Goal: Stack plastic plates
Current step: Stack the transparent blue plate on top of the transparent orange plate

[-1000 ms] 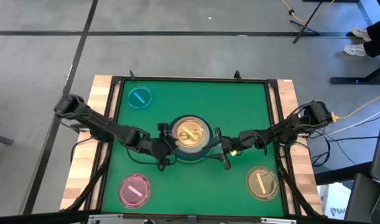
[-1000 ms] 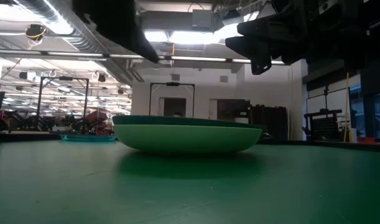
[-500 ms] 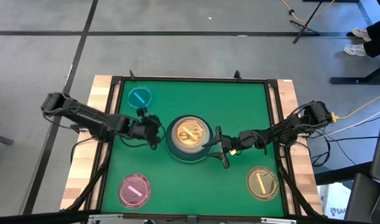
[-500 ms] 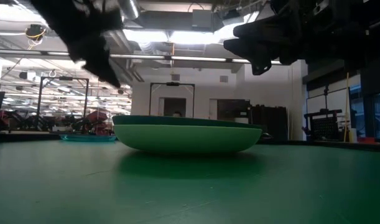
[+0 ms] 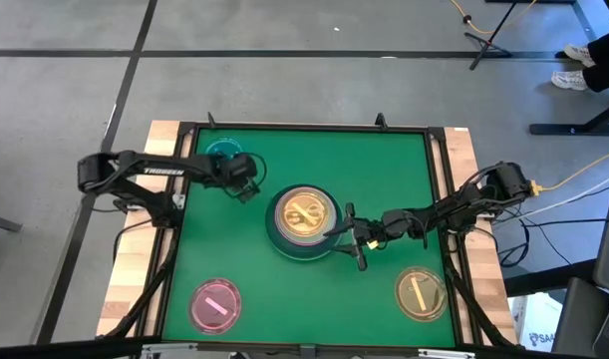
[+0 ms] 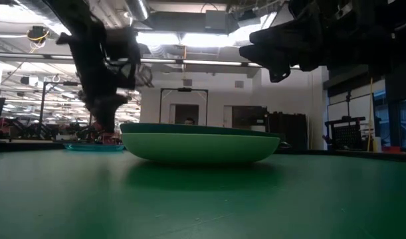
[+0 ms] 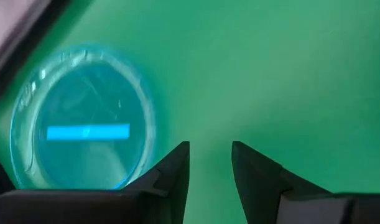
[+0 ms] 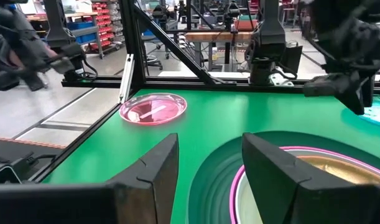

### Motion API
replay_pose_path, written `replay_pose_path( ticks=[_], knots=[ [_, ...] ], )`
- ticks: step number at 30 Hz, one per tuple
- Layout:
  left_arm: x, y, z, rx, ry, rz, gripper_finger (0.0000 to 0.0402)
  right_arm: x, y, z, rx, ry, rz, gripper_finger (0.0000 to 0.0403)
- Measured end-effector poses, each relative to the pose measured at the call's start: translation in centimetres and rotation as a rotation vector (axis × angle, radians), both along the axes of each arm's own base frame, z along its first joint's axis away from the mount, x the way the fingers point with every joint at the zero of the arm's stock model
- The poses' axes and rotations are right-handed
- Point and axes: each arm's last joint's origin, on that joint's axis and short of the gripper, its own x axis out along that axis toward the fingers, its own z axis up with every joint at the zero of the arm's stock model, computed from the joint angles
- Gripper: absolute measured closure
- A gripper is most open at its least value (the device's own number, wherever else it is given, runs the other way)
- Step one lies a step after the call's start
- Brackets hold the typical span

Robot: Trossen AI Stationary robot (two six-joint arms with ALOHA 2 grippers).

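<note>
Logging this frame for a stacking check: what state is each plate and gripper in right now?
Centre stack: plates nested, amber one on top.
Blue plate: loose, flat on the mat.
Pink plate: loose, flat.
Amber plate: loose, flat.
Left gripper: open, empty, beside the blue plate.
Right gripper: open, empty, at the stack's rim.

Left arm has swung away from the central stack toward the counter's far-left corner. Left end effector, beside the stack's near-left edge a second ago, is now just beside the small blue translucent plate. In the low view it has dropped close to the counter surface. Fingers slightly apart, holding nothing.
</note>
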Motion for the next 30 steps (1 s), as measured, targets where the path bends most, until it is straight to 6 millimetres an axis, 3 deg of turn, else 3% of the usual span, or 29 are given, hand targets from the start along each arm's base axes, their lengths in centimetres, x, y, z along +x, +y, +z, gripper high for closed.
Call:
replay_pose_path(
  ticks=[8, 22, 30],
  knots=[
    [-0.8, 3.0, -2.3, -0.043, 0.154, 0.062, 0.0288, 0.1, 0.0, -0.3, -0.003, 0.006, -0.006, 0.0233],
    [-0.8, 5.3, -4.4, -0.003, 0.259, 0.065, 0.0290, 0.1, -0.1, -0.4, -0.010, 0.013, -0.041, 0.0233],
    [-0.8, 5.2, -4.6, -0.016, 0.268, 0.052, 0.0360, 0.1, -0.1, -0.4, -0.010, 0.012, -0.041, 0.0233]
  ],
)
